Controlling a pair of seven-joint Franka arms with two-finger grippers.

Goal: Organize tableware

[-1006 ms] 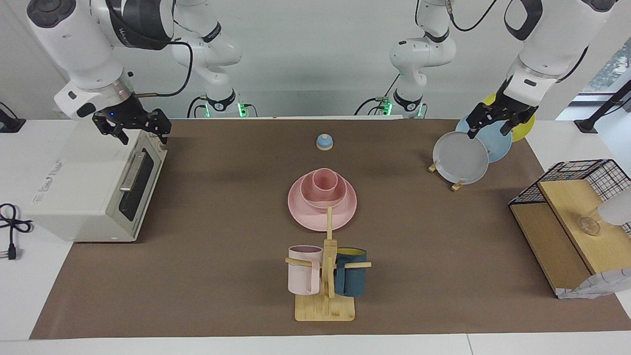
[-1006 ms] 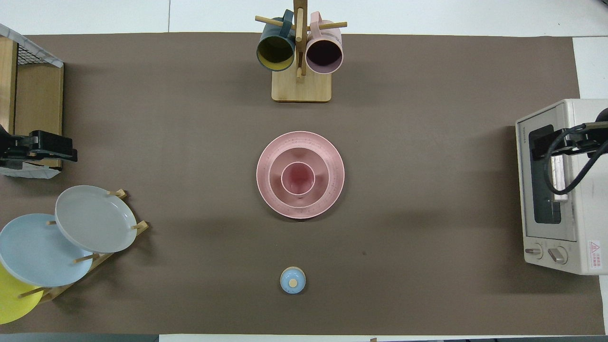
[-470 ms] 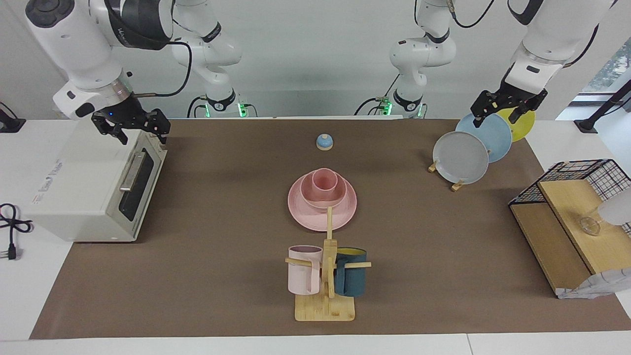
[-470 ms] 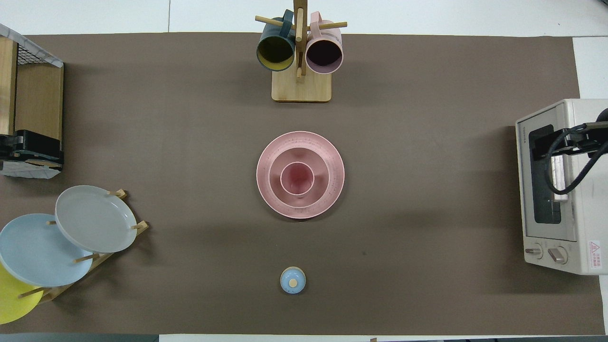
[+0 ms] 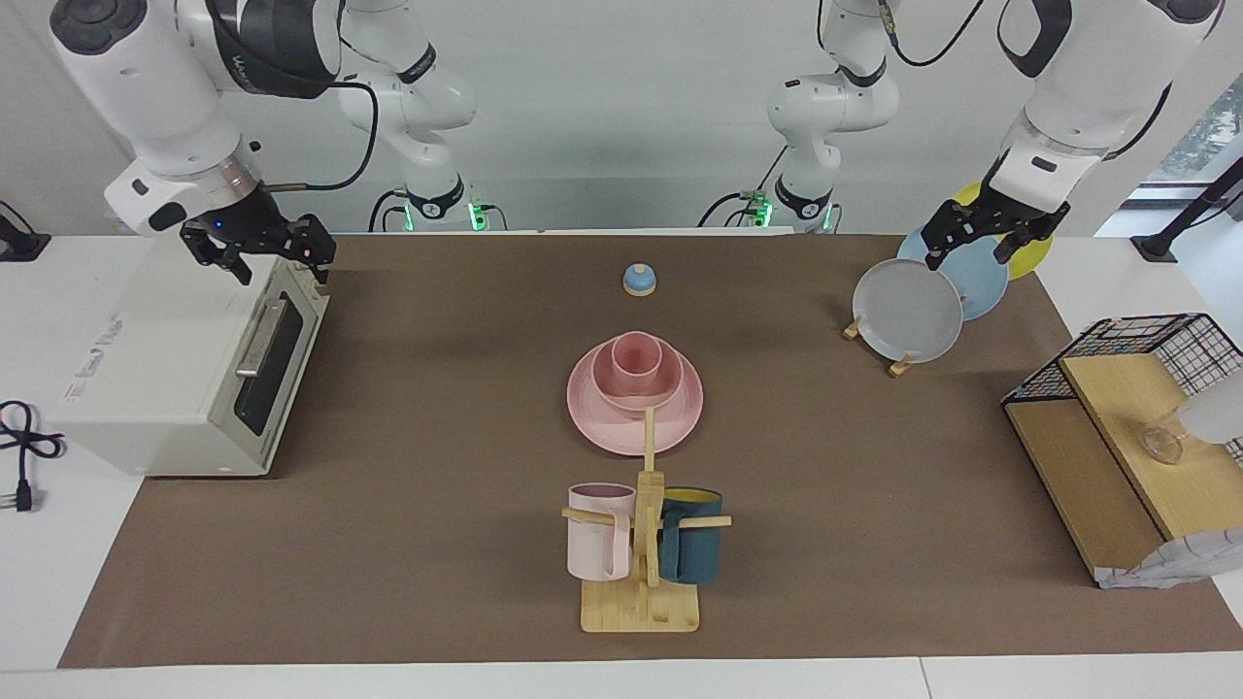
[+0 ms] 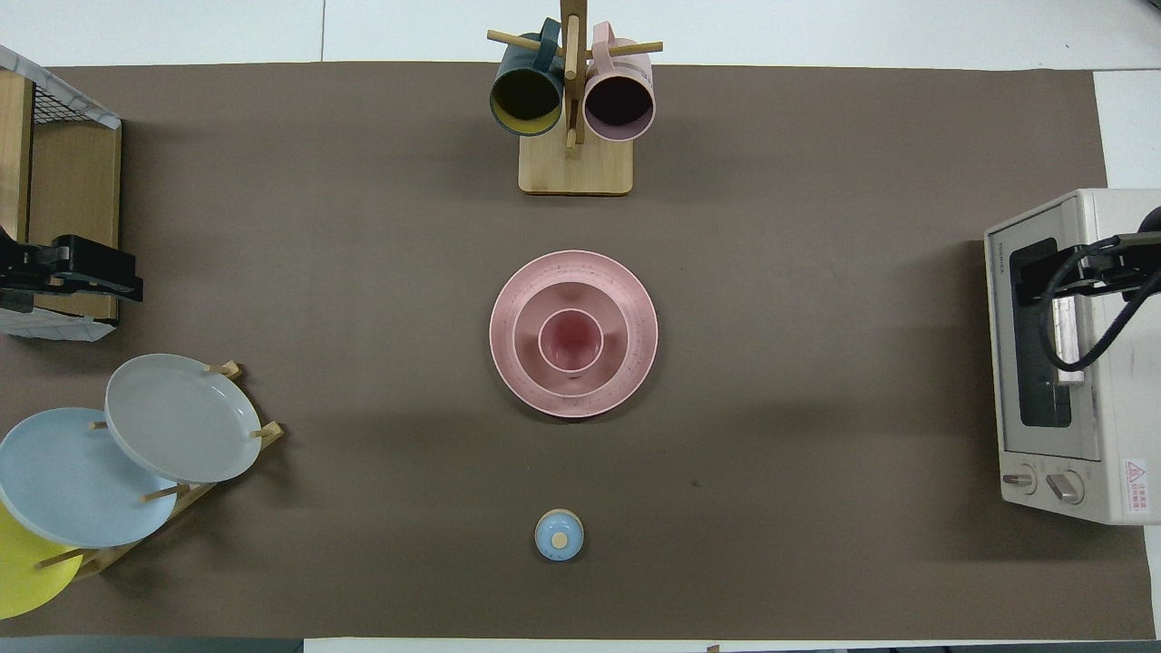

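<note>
1. Landmark: pink plate (image 5: 633, 413) at the middle of the table (image 5: 437, 544), on the brown mat. Pink bowl (image 5: 636, 385) sits on the plate; pink cup (image 5: 638, 356) stands upright inside the bowl. All three nested, concentric in the overhead view
2. Blue-domed bell (image 5: 639, 280) is nearer the robots than the plate; wooden mug stand (image 5: 643, 544) with two hung mugs is farther from the robots than the plate, close by it
3. Left gripper (image 5: 983, 236): raised, well apart from the plate, toward the left arm's end of the table, over the rack of upright plates (image 5: 927, 296). Jaws spread, holding nothing
4. Right gripper (image 5: 262, 250): raised, well apart from the plate toward the right arm's end, over the toaster oven (image 5: 184, 369). Jaws spread, holding nothing
5. Key relation: the stack lies midway between the two grippers, so neither arm looks clearly nearer. The stack is round, with no long axis; the cup's axis is vertical
6. Judgement: the set already looks nested; if anything remains, the cup comes first, taken from above, and the stand's top peg crowds the plate's farther rim
</note>
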